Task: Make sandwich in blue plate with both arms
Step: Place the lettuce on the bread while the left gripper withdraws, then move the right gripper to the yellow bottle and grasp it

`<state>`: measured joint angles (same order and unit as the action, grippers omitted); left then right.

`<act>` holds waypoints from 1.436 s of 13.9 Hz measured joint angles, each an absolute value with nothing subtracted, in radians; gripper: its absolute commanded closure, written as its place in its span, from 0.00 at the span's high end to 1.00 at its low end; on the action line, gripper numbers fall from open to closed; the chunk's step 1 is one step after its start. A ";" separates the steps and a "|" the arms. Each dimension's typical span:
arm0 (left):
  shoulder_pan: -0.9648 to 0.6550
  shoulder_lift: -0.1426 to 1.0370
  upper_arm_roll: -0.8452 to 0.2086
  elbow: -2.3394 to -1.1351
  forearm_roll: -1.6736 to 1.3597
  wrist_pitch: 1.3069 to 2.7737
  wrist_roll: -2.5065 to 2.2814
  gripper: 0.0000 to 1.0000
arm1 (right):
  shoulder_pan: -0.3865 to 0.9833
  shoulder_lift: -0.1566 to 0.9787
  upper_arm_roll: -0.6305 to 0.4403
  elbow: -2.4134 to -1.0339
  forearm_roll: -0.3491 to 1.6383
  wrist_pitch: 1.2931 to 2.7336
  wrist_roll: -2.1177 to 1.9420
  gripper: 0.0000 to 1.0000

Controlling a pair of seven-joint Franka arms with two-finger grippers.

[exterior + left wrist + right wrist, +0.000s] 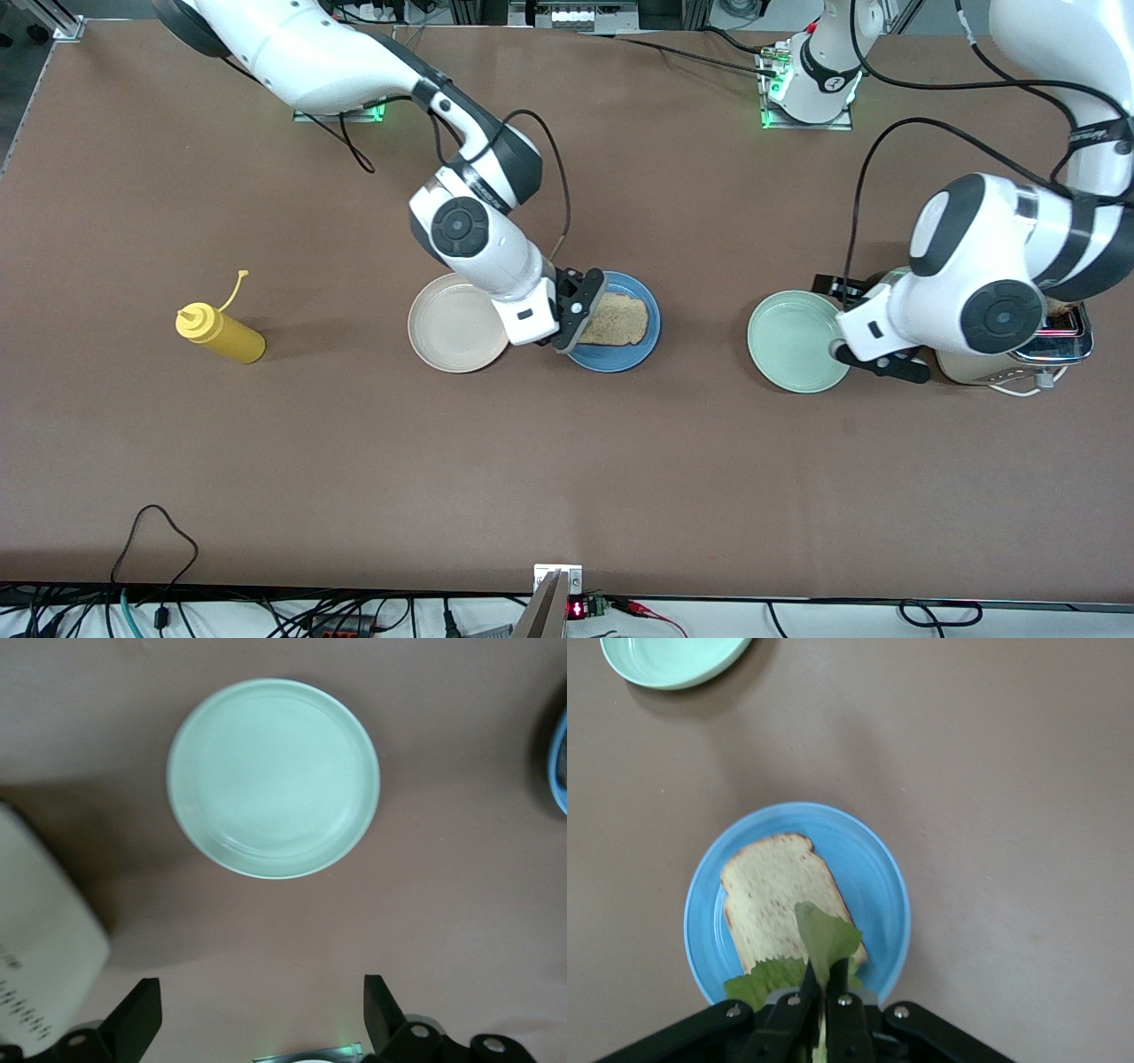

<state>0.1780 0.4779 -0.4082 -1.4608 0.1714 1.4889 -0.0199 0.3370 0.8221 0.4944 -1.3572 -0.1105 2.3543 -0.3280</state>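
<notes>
The blue plate (pixel 645 341) lies mid-table with one slice of bread (pixel 617 319) on it. My right gripper (pixel 573 335) is over the plate's edge toward the right arm's end. In the right wrist view it (pixel 824 973) is shut on a crinkled green lettuce leaf (pixel 828 935), which hangs over the bread (pixel 775 895) on the blue plate (pixel 877 868). My left gripper (pixel 877 361) is open and empty beside the mint-green plate (pixel 796 341); its fingers (pixel 137 1019) stand wide over bare table. A second slice is not clearly in view.
A beige-white plate (pixel 456 323) lies near the blue plate toward the right arm's end. A yellow squeeze bottle (pixel 221 332) lies farther that way. A cream toaster (pixel 1059 341) stands under the left arm. The mint plate also shows in the left wrist view (pixel 275 775).
</notes>
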 measured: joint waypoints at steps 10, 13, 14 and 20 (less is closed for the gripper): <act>0.229 0.463 -0.407 -1.413 0.184 1.472 -0.021 1.00 | 0.502 0.908 0.371 -1.344 -0.111 2.546 -0.272 1.00; 0.229 0.463 -0.407 -1.413 0.184 1.467 -0.021 1.00 | 0.500 0.907 0.363 -1.329 -0.113 2.546 -0.272 1.00; 0.229 0.463 -0.408 -1.413 0.184 1.466 -0.021 1.00 | 0.498 0.905 0.361 -1.321 -0.117 2.546 -0.272 1.00; 0.259 0.463 -0.406 -1.408 0.184 1.466 -0.025 1.00 | 0.452 0.776 0.340 -1.289 -0.122 2.361 -0.272 1.00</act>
